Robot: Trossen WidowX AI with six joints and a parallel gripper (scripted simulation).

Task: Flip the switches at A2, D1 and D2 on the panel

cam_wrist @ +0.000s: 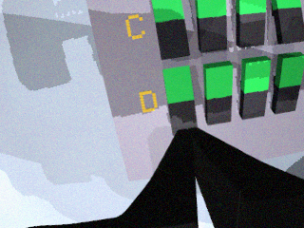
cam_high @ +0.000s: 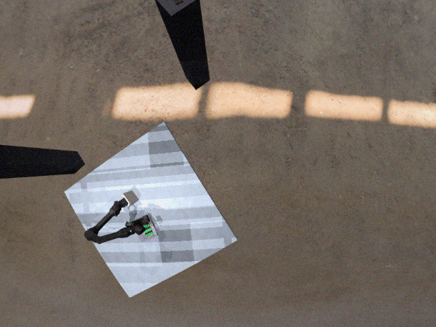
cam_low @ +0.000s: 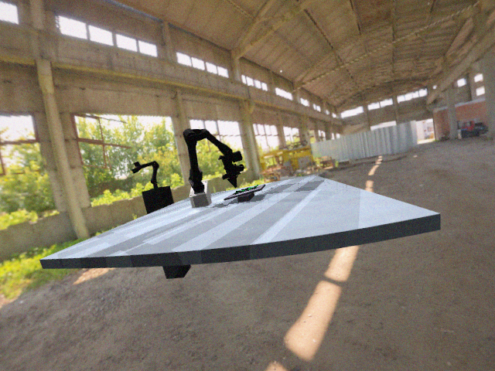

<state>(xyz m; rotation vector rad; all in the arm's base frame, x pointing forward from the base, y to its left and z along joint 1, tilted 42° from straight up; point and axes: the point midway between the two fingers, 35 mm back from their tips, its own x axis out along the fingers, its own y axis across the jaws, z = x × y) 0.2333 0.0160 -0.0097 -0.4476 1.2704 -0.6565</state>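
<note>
The tilted switch panel [cam_high: 154, 233] [cam_low: 230, 197] [cam_wrist: 123, 71] stands in front of the arm. The wrist view shows rows C and D, with green and dark halves on the rockers. My gripper [cam_low: 234, 185] [cam_wrist: 187, 138] is shut and empty. Its tips are at the near, dark end of switch D1 [cam_wrist: 180, 85]; whether they touch it cannot be told. Switch D2 [cam_wrist: 218, 85] is just right of D1. Which ends are raised is hard to tell. Switch A2 is outside the wrist view and too small to read in the top and exterior views.
Switches D3 [cam_wrist: 256, 76] and D4 [cam_wrist: 289, 71] are right of D2, and row C, with C1 [cam_wrist: 172, 40] at its left, is just beyond row D. The arm's base [cam_high: 130, 197] [cam_low: 200, 199] stands on the striped table [cam_high: 197, 204] [cam_low: 319, 216].
</note>
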